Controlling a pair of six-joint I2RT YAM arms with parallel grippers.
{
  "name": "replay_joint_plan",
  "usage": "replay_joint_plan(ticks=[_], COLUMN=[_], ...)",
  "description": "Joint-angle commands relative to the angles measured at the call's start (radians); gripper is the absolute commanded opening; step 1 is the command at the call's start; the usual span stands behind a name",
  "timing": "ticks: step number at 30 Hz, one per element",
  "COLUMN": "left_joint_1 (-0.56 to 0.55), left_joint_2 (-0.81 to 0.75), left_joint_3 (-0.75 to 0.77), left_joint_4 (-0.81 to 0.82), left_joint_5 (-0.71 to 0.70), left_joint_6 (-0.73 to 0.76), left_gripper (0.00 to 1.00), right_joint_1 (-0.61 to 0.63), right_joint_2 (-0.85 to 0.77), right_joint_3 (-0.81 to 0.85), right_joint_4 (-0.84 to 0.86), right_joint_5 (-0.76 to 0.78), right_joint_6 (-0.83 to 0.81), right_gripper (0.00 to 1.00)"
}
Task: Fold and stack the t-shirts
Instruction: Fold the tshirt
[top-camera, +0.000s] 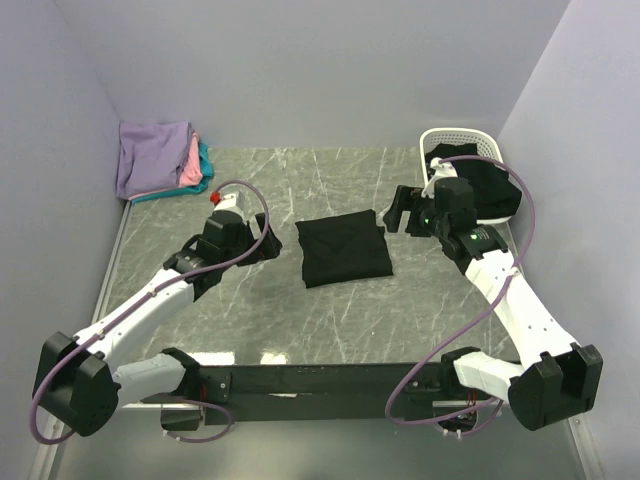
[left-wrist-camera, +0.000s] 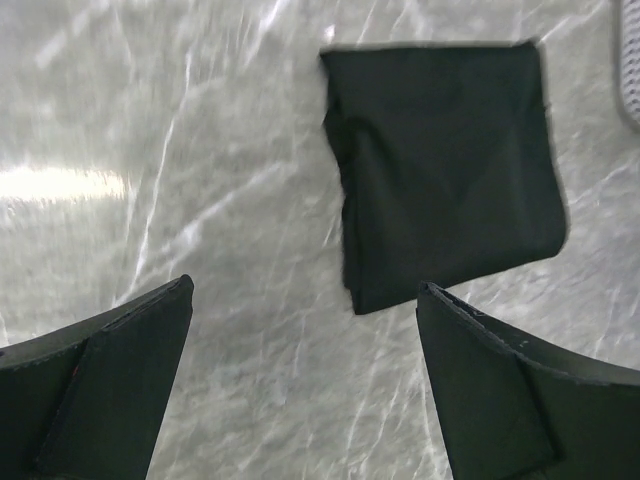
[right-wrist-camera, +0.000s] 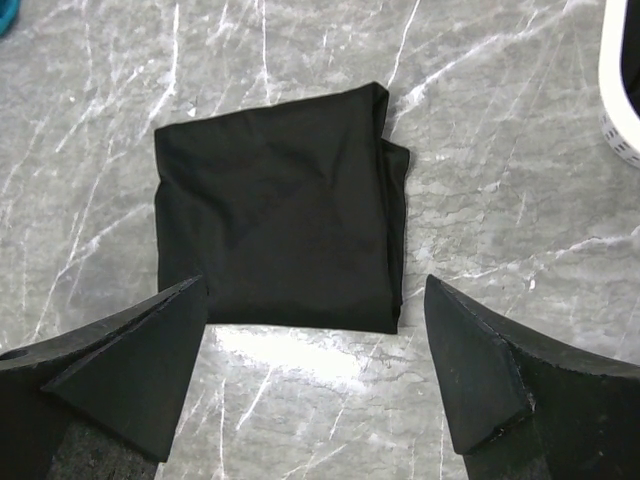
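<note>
The left tool (left-wrist-camera: 305, 292) and right tool (right-wrist-camera: 315, 288) gape wide, holding nothing. A folded black t-shirt (top-camera: 344, 250) lies flat on the counter (top-camera: 250, 320) between them; coloured folded t-shirts (top-camera: 158, 160) sit stacked far left.

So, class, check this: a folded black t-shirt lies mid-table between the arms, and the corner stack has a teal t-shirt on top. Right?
Not quite. The top external view shows the lavender t-shirt on top of the corner stack. The teal t-shirt only peeks out at the bottom, under the pink t-shirt. The rest stands: the folded black t-shirt lies where you say.
</note>
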Motion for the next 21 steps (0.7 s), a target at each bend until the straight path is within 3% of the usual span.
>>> replay_joint_plan(ticks=[1,7,15,21], left_joint_1=[0.006,0.004,-0.002,-0.002], left_joint_2=[0.030,0.110,0.294,0.427], left_joint_3=[-0.050,-0.099,-0.133,-0.090], left_joint_4=[0.149,0.216,0.442,0.538], left_joint_5=[0.047,0.056,0.220,0.268], left_joint_6=[-0.051,-0.057,-0.101,-0.112], left_gripper=[1.00,1.00,0.97,0.96], right_joint_1=[0.002,0.002,0.002,0.002], right_joint_2=[0.021,0.049,0.087,0.112], right_joint_3=[-0.004,-0.017,-0.020,-0.017], right_joint_4=[0.039,0.053,0.054,0.057], right_joint_5=[-0.008,-0.005,0.014,0.015], right_joint_6=[-0.002,0.001,-0.001,-0.007], right_gripper=[0.94,0.94,0.94,0.94])
